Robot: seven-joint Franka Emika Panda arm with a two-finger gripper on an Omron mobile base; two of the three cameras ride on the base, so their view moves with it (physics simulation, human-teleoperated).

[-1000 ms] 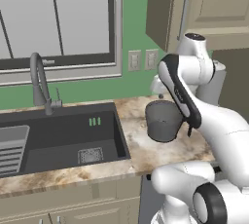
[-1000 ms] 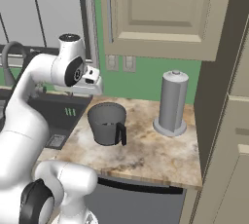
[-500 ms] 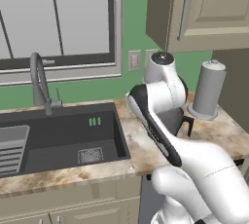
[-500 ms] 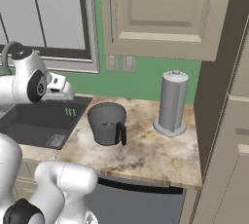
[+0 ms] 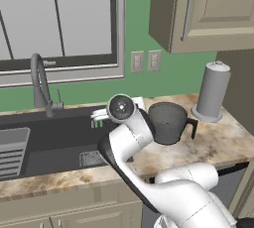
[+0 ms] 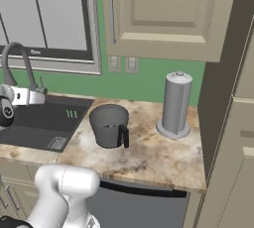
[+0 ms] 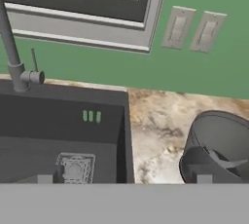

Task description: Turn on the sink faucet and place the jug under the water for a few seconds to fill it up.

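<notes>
The grey gooseneck sink faucet (image 5: 40, 84) stands behind the dark sink (image 5: 49, 138), its small side lever (image 7: 33, 77) at the base. The water is out of view. On the marble counter right of the basin sits the dark grey jug (image 5: 168, 122), upright, its handle (image 6: 122, 136) toward the front. My gripper (image 7: 124, 179) hangs over the sink's right edge, between faucet and jug, facing the back wall. Its fingertips (image 7: 44, 179) stand far apart with nothing between them. It touches neither the jug (image 7: 219, 147) nor the faucet (image 7: 12, 55).
A light-grey paper-towel roll (image 5: 212, 92) stands on the counter right of the jug. The sink holds a square drain grate (image 7: 73, 167), green marks (image 6: 72, 114) and a ribbed rack (image 5: 12, 150). Two wall outlets (image 5: 145, 61) and an upper cabinet (image 6: 163, 14) are behind and above.
The arm has swung left from above the jug to the sink's right edge. The jug, earlier partly covered by the arm, now shows in full and has not moved.
</notes>
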